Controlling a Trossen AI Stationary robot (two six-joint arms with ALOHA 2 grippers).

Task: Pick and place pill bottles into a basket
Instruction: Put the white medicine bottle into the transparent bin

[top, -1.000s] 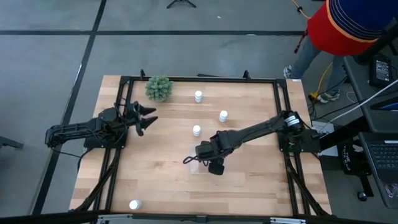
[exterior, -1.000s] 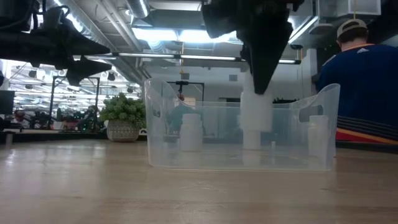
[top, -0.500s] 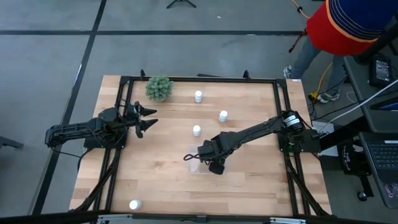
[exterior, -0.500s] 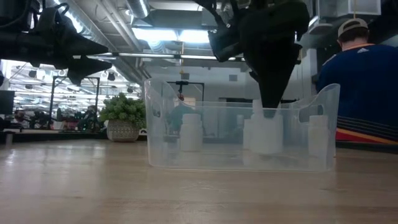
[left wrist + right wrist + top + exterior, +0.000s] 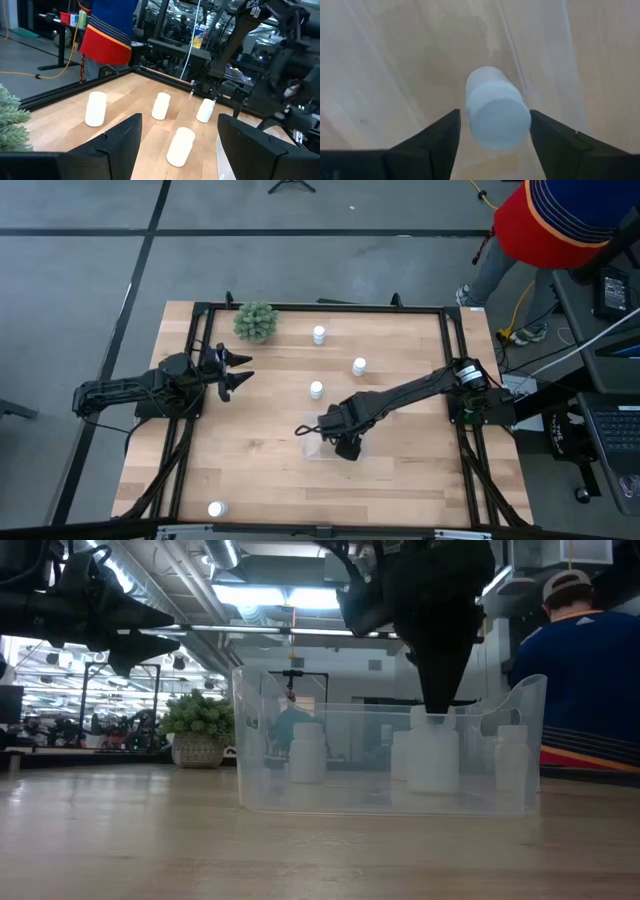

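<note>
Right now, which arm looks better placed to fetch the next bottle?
Probably the left: its gripper hangs open and empty near the loose bottles, while the right gripper is down in the tray over a bottle.

One pill bottle [image 5: 433, 758] stands in the basket [image 5: 385, 798]; four bottles [image 5: 317, 389] stand behind it

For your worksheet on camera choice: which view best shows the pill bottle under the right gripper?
The right wrist view: the pill bottle fills the frame between the right gripper fingers. The low view shows it standing inside the basket, blurred by the wall. In the high view the arm hides it.
</note>
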